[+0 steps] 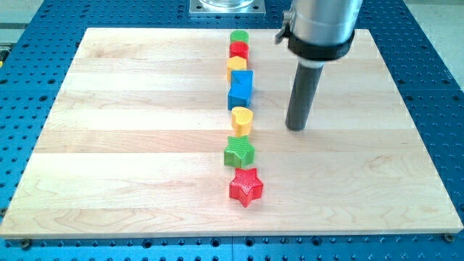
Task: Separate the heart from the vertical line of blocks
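A vertical line of blocks runs down the middle of the wooden board [130, 145]. From the view's top: a green cylinder [239, 37], a red cylinder [239, 50], a yellow block [236, 67], two blue blocks [241, 88], a yellow heart [242, 119], a green star [239, 151] and a red star [246, 186]. My tip [296, 127] rests on the board to the right of the yellow heart, a clear gap away, touching no block.
The board lies on a blue perforated table [29, 43]. A metal mount [226, 6] sits at the view's top edge. The arm's grey body [322, 25] hangs over the board's top right.
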Motion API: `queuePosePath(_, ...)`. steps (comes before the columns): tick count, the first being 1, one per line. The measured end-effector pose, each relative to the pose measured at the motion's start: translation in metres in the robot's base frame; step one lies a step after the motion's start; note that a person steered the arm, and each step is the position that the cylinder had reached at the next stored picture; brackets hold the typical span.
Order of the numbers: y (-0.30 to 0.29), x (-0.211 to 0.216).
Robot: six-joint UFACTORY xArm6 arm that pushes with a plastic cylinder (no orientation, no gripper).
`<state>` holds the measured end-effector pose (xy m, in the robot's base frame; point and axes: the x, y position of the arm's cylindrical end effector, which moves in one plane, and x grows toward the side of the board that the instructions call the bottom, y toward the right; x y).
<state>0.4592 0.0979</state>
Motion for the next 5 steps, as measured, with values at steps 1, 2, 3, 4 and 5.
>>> queuePosePath(1,-0.051,0.001)
queuePosePath(2,-0.111,0.002)
queuePosePath(3,-0.16,-0.04)
queuePosePath(4,-0.224,-0.065)
queuePosePath(5,-0.232,-0.032)
